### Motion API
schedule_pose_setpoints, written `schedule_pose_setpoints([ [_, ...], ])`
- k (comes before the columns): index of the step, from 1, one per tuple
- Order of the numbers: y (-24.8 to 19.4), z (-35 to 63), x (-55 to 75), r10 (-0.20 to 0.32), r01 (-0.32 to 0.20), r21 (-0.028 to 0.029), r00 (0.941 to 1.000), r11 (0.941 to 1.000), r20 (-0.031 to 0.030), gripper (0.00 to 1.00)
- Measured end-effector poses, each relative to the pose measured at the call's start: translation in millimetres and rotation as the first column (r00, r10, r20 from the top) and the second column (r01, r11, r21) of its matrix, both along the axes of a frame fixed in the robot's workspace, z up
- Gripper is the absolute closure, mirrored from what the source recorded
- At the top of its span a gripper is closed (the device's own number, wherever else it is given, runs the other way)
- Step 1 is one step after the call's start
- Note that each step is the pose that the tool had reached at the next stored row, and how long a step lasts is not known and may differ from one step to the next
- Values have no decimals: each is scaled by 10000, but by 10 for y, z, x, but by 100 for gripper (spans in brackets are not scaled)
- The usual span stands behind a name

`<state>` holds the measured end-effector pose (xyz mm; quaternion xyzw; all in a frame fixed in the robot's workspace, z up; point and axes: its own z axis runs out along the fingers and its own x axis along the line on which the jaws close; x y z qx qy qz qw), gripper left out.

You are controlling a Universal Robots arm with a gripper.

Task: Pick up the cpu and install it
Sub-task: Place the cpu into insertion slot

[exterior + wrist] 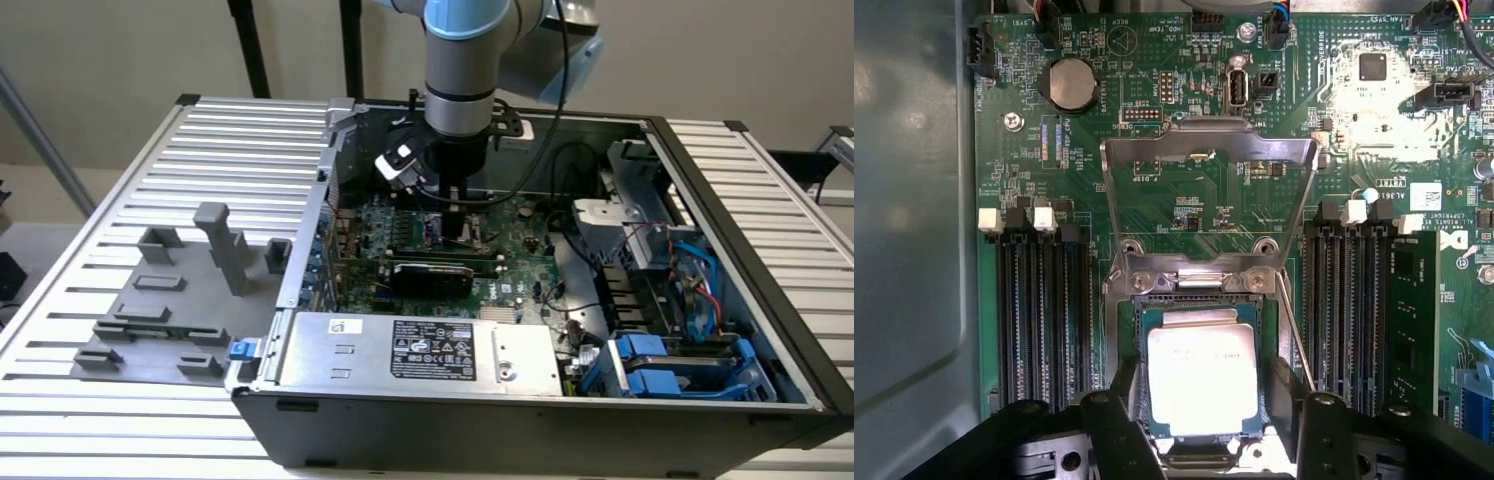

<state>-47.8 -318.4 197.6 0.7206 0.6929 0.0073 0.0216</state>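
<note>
Nearing completion: the cpu [1202, 372] is sitting at the CPU socket [1138, 330], unlatched.
Exterior view: the gripper [454, 222] is hanging inside the PC case [534, 420]. Wrist view: it is flanking the chip, clamped or free I cannot tell; the load frame [1209, 150] is standing raised.

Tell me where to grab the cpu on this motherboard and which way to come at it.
Grip the cpu by two opposite thin edges, coming straight down from above. It lies flat, metal top up, at the open socket, with the load frame swung back, so only its edges offer a pinch.
</note>
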Motion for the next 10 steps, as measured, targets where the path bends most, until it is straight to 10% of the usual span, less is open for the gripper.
schedule_pose_setpoints([
  [10,0,0,0,-1,1,15,10000,10000,0,45],
])
